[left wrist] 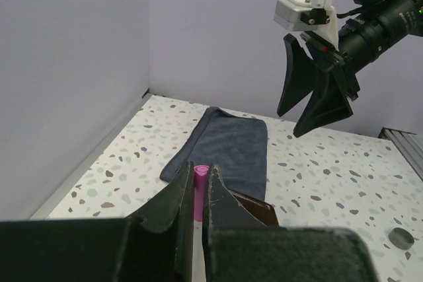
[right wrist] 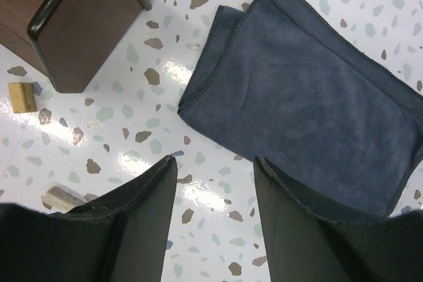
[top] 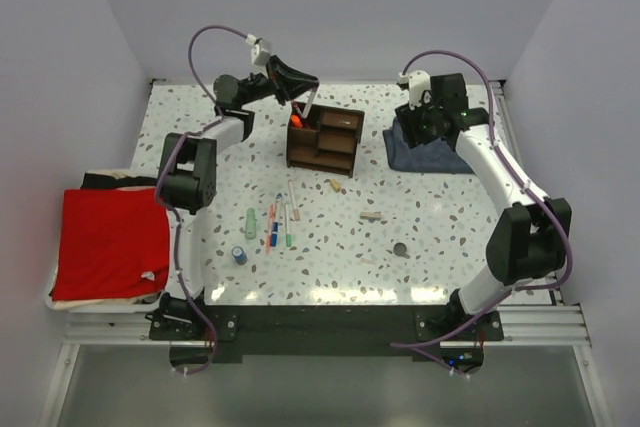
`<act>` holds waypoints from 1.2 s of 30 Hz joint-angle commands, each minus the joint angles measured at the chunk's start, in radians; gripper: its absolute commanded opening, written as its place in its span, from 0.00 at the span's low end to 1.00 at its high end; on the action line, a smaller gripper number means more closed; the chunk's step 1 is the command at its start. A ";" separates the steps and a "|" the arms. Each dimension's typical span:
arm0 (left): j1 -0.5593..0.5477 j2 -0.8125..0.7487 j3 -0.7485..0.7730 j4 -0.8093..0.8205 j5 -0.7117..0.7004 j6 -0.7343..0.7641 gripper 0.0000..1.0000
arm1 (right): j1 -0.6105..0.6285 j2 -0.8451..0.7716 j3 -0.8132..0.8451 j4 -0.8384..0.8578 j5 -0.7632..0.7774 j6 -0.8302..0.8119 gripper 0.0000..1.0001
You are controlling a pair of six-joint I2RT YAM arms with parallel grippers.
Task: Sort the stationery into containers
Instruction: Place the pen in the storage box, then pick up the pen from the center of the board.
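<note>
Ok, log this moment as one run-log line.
left gripper shut on pink pen over organizer | right gripper open, empty, above cloth edge

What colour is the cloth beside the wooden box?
The cloth is blue-grey; see right wrist view.

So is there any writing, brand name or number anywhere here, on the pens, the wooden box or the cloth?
No text can be read in any view.
The pens on the table: too small to show any print.
The pink pen clamped in the left pincer: only a plain tip shows.
The wooden organizer and the blue-grey cloth: no lettering visible.
</note>
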 commanded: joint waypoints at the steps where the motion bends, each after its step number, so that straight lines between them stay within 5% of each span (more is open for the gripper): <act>1: 0.013 0.016 -0.025 0.111 -0.027 -0.015 0.00 | 0.026 0.016 0.048 -0.028 0.014 -0.035 0.54; 14: 0.050 0.026 -0.073 0.108 -0.016 0.017 0.26 | 0.059 0.079 0.096 -0.014 0.008 -0.018 0.54; 23: 0.099 -0.190 -0.152 0.058 0.074 0.046 0.42 | 0.061 0.061 0.088 0.020 -0.018 0.008 0.55; 27: 0.148 -0.472 -0.289 -0.149 0.169 0.133 0.47 | 0.061 0.029 0.045 0.066 -0.041 0.016 0.55; 28: 0.157 -0.525 -0.323 -0.371 0.191 0.185 0.48 | 0.061 0.026 0.024 0.075 -0.052 0.016 0.55; 29: 0.174 -0.635 -0.379 -0.539 0.176 0.362 0.51 | 0.061 0.021 0.014 0.090 -0.054 0.014 0.55; 30: 0.176 -0.686 -0.396 -0.951 0.148 0.496 0.53 | 0.061 0.016 -0.001 0.096 -0.058 0.013 0.55; 31: 0.174 -0.732 -0.407 -1.161 0.113 0.672 0.53 | 0.061 0.013 -0.007 0.101 -0.066 0.008 0.55; 32: 0.151 -0.808 -0.419 -1.381 0.104 1.134 0.53 | 0.061 0.010 -0.013 0.106 -0.084 0.005 0.55; 33: 0.137 -0.842 -0.432 -1.725 0.079 1.368 0.53 | 0.061 0.009 -0.024 0.107 -0.093 -0.007 0.55; 35: 0.084 -0.893 -0.461 -1.943 -0.077 1.876 0.53 | 0.061 -0.002 -0.033 0.100 -0.124 -0.033 0.55; 36: 0.071 -0.892 -0.464 -2.072 -0.130 1.995 0.53 | 0.061 -0.007 -0.044 0.095 -0.135 -0.056 0.55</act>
